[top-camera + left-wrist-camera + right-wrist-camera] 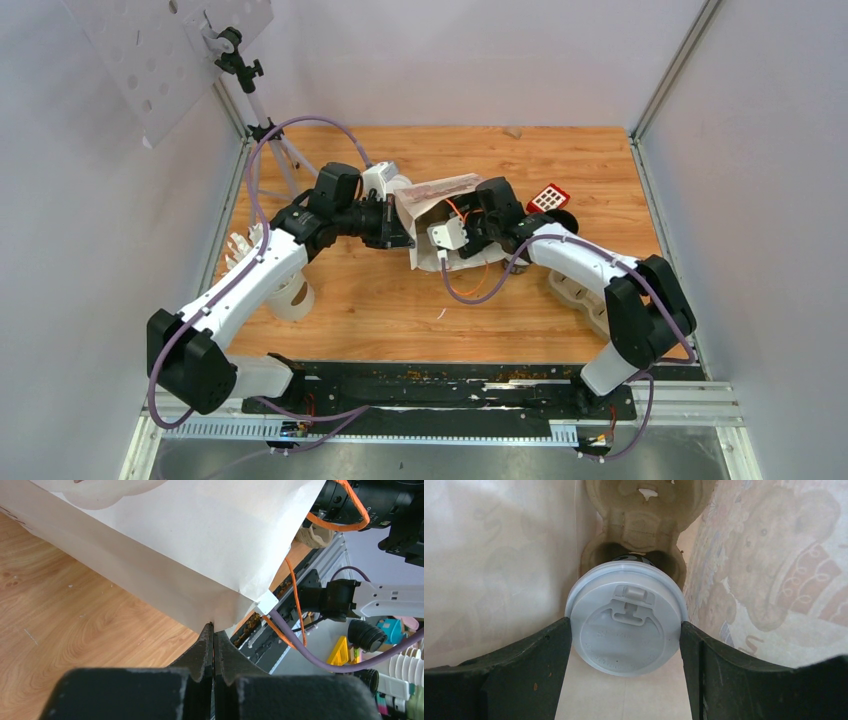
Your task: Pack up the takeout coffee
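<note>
A white paper bag (440, 200) stands upright mid-table, its mouth up. My left gripper (214, 630) is shut on the bag's paper edge (220, 615), at the bag's left side (408, 235) in the top view. My right gripper (625, 626) is deep inside the bag. Its fingers (549, 650) press both sides of the white sip lid of a takeout coffee cup (626, 610). The cup's dark body sits in a pocket of a pulp carrier (644, 525) inside the bag. No other takeout coffee cup shows.
A lidless pale cup (290, 295) lies near the left arm's forearm. A second pulp carrier (580, 295) rests under the right arm. A red keypad-like item (549, 197) lies to the right of the bag. A tripod (270, 130) stands at the back left.
</note>
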Controlling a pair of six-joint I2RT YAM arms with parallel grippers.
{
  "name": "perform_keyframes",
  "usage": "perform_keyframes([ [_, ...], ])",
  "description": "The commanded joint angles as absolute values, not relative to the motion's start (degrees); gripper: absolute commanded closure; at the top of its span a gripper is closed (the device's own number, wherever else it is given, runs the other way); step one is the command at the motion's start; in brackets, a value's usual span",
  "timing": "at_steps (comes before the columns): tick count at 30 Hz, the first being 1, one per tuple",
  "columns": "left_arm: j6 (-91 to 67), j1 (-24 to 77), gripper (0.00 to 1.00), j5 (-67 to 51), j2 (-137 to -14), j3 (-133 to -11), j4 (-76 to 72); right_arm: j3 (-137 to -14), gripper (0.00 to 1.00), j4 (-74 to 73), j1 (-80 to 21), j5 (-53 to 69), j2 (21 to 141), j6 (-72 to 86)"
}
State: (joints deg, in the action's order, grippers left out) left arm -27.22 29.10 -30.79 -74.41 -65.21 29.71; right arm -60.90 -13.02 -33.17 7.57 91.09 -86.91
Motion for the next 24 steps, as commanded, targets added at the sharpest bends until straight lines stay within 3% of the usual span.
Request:
perform_keyframes([
  [1,-27.9,28.9,1.00,-32.3,-74.4,-67.1,27.8,-62.2,0.32,-10.8,-32.7,9.9,91.9,-86.4],
  [24,-28.1,28.9,1.00,-32.9,-74.5,-67.0,28.1,-62.2,0.31,-9.1,-31.4,10.8,95.1,-87.1],
])
